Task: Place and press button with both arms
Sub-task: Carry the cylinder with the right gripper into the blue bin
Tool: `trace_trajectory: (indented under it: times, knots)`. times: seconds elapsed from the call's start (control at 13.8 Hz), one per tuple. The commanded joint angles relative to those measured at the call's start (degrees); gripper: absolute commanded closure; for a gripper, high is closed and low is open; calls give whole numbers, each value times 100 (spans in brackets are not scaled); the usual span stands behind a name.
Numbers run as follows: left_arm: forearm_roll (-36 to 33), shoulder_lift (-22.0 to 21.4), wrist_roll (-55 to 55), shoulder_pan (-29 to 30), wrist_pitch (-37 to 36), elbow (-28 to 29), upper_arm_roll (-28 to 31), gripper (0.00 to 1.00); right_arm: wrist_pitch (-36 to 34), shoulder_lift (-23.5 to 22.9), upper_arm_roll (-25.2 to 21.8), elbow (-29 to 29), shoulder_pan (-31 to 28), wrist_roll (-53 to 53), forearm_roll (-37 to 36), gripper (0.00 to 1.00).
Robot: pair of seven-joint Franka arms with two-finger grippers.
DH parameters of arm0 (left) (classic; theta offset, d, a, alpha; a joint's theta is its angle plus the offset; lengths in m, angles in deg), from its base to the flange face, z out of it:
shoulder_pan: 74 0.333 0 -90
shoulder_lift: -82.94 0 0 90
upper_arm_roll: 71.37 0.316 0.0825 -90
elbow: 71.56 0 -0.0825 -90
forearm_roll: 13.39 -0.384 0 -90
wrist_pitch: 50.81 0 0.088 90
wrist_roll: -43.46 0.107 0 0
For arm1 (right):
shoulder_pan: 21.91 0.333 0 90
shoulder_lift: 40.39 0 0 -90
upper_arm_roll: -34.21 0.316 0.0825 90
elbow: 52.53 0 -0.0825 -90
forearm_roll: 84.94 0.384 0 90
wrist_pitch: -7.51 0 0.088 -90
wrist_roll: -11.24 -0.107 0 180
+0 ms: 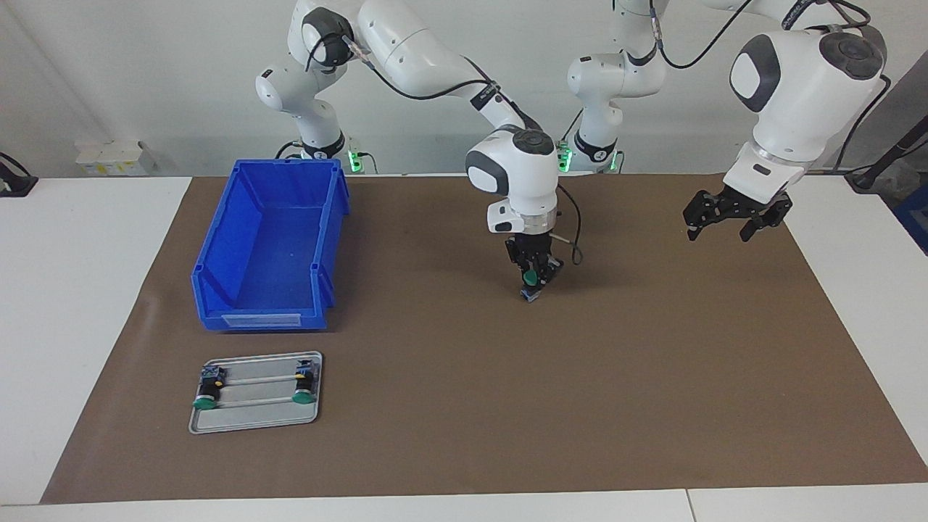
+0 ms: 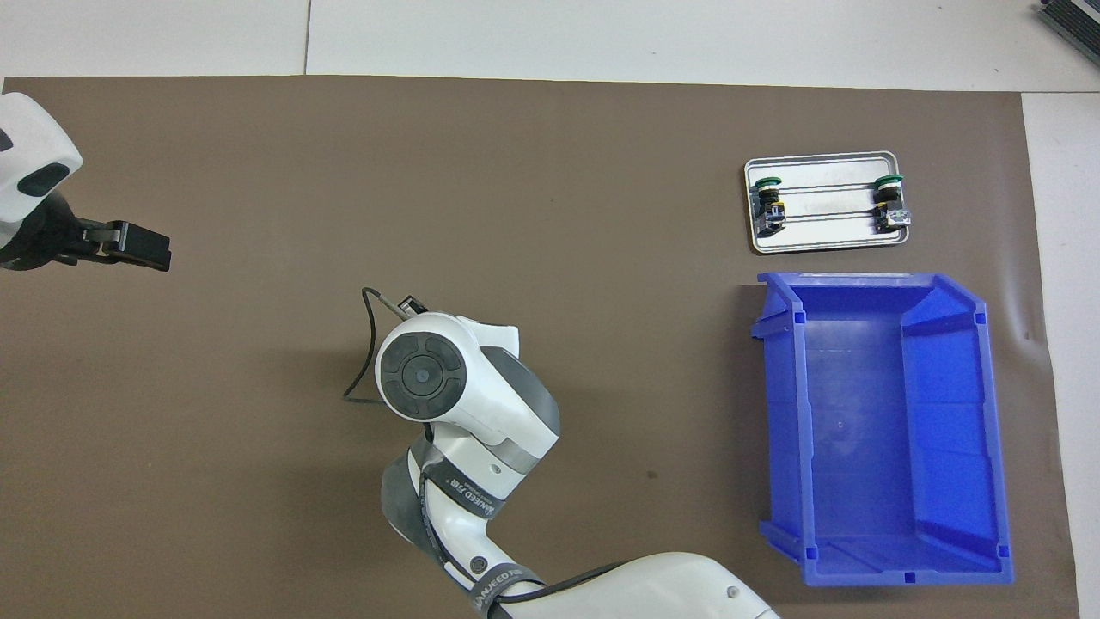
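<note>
My right gripper (image 1: 535,284) is shut on a button (image 1: 530,278) with a green cap, held low over the middle of the brown mat. Its base is at or just above the mat; I cannot tell whether it touches. In the overhead view the right arm's wrist (image 2: 425,376) hides this gripper and the button. My left gripper (image 1: 727,230) is open and empty, raised over the mat toward the left arm's end; it also shows in the overhead view (image 2: 142,247). Two more buttons (image 1: 206,391) (image 1: 303,384) lie on a metal tray (image 1: 254,424).
A blue bin (image 1: 268,246) stands empty at the right arm's end of the mat, nearer to the robots than the tray. Both show in the overhead view, the bin (image 2: 876,430) and the tray (image 2: 825,243). The brown mat (image 1: 507,406) covers most of the white table.
</note>
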State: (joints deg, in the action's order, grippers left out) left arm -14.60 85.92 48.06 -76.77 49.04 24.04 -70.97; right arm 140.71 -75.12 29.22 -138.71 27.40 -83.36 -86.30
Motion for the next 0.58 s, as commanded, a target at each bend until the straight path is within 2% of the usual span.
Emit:
trace_trajectory:
  times: [0.0,0.14,0.29,0.51]
  knots:
    - [-107,-201,-3,-14,96,222,39,0,-250,114,16,66,-254,589,4,100]
    - [-107,-210,-3,-14,96,222,31,0,-871,674,16,22,-605,1360,13,100]
    - [-107,-210,-3,-14,96,222,39,0,-1706,1264,16,-83,-1009,2739,39,100]
    - [-108,-219,-3,-23,96,222,31,0,-2315,1950,7,-408,-1633,4209,39,100]
